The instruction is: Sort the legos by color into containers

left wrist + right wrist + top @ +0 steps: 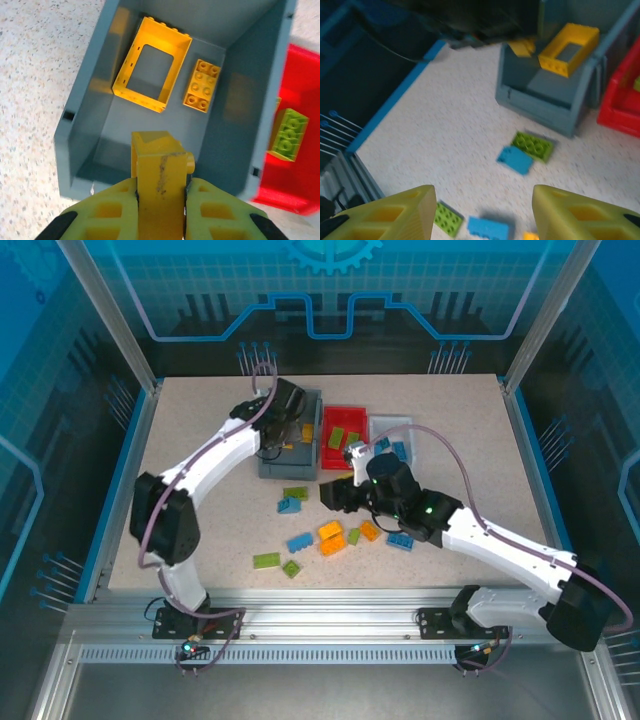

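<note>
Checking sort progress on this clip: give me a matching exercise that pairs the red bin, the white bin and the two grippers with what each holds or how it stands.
Things:
1. red bin
2. white bin
3. left gripper
4. right gripper

States:
A. open above loose bricks on the table
B. blue bricks inside
C. shut on a yellow piece over the gray bin
D. lime green bricks inside

Pairs: 1-D, 2-B, 3-C, 4-A.

Yellow brick [160, 170] lower end hidden between jaws, red bin [305, 75] cropped right.
</note>
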Controlling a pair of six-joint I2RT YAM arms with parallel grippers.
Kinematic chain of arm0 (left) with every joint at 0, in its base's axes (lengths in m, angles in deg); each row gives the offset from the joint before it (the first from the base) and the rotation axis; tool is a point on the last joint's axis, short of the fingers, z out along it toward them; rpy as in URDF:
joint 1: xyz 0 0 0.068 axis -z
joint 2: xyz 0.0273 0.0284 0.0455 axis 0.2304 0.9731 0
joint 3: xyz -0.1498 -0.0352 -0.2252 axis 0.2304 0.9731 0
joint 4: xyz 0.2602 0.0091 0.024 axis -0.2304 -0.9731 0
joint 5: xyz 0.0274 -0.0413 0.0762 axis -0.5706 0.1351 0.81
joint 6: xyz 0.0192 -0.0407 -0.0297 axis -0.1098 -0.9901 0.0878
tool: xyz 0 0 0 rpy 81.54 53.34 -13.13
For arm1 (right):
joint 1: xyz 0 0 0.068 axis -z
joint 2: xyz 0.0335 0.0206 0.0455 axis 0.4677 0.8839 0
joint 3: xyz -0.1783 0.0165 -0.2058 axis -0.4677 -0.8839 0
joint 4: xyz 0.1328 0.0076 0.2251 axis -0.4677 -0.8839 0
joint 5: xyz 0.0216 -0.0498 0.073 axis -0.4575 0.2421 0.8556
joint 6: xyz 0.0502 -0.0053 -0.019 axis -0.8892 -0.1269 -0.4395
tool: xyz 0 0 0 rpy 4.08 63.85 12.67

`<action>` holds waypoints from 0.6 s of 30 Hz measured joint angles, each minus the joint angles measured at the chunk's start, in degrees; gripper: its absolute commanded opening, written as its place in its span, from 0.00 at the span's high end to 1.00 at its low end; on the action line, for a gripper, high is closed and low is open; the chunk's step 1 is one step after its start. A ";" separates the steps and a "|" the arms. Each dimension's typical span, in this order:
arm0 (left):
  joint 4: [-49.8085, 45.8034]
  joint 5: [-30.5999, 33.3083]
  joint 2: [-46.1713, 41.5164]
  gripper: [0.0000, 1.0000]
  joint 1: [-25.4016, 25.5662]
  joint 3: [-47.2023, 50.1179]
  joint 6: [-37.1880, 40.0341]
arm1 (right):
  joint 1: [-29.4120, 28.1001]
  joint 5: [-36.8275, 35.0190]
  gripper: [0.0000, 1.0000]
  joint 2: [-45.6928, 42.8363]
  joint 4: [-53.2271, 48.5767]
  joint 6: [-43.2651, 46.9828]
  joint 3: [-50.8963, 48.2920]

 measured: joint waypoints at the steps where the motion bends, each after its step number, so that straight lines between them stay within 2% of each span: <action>1: -0.42 0.15 2.71 0.88 -0.44 -1.73 1.18 | 0.00 0.20 0.45 0.50 0.72 -0.20 0.74; 6: -2.91 0.57 11.85 0.86 -1.55 -6.93 4.96 | 0.04 0.79 0.45 0.76 2.29 -0.83 1.49; 11: -4.57 1.07 15.80 0.80 -2.21 -8.94 6.01 | 0.04 0.83 0.45 0.76 2.29 -1.53 1.27; 16: -5.99 1.66 16.24 0.57 -2.40 -9.29 6.21 | 0.04 0.81 0.44 0.63 2.23 -1.99 0.00; 18: -6.19 1.66 16.24 0.52 -2.38 -9.44 6.32 | 0.04 0.79 0.44 0.52 2.05 -2.10 -0.44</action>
